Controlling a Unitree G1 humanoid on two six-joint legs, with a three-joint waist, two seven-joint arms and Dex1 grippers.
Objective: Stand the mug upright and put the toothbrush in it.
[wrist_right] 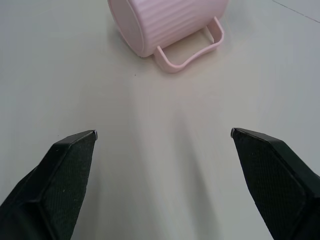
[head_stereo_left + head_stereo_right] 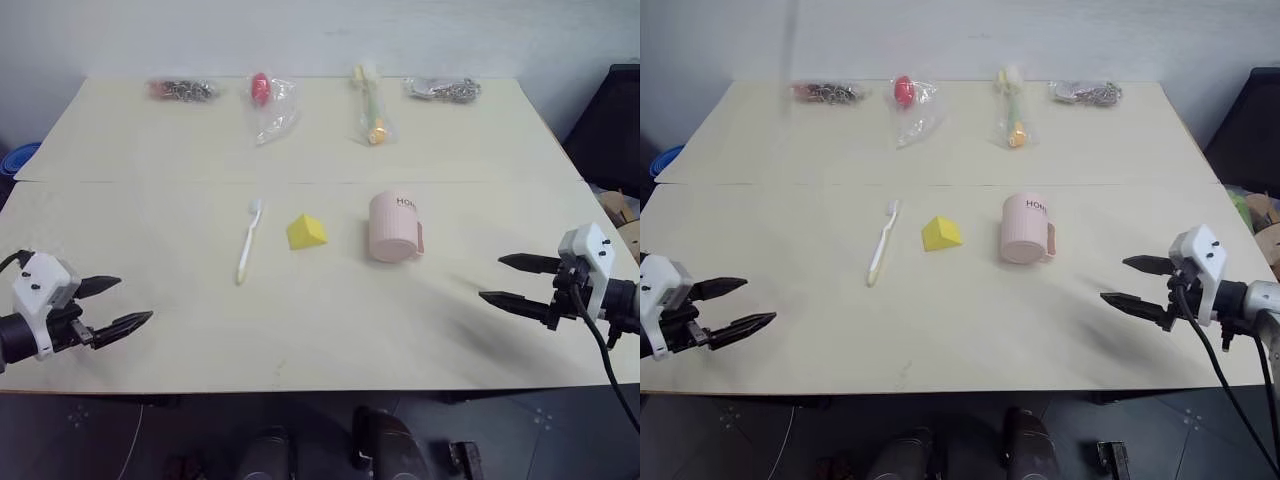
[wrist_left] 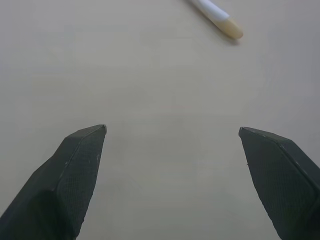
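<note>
The pale pink mug (image 2: 393,228) lies on its side at the table's middle, its closed base towards me, its handle (image 1: 187,52) on the right and low near the tabletop. To its left the toothbrush (image 2: 248,240) lies flat, bristle head at the far end, its yellowish handle tip (image 3: 227,27) nearer me. My left gripper (image 2: 136,299) hovers open at the near left, well short of the toothbrush. Over the near right my right gripper (image 2: 490,278) is open too, pointing towards the mug from a distance. Nothing sits between either pair of fingers.
A yellow wedge block (image 2: 306,231) lies between the toothbrush and the mug. Along the table's far edge sit clear bags: metal chains (image 2: 182,90), a red item (image 2: 262,90), a yellow-green stick (image 2: 370,105), more chains (image 2: 445,90). A black object (image 2: 615,130) stands off the right edge.
</note>
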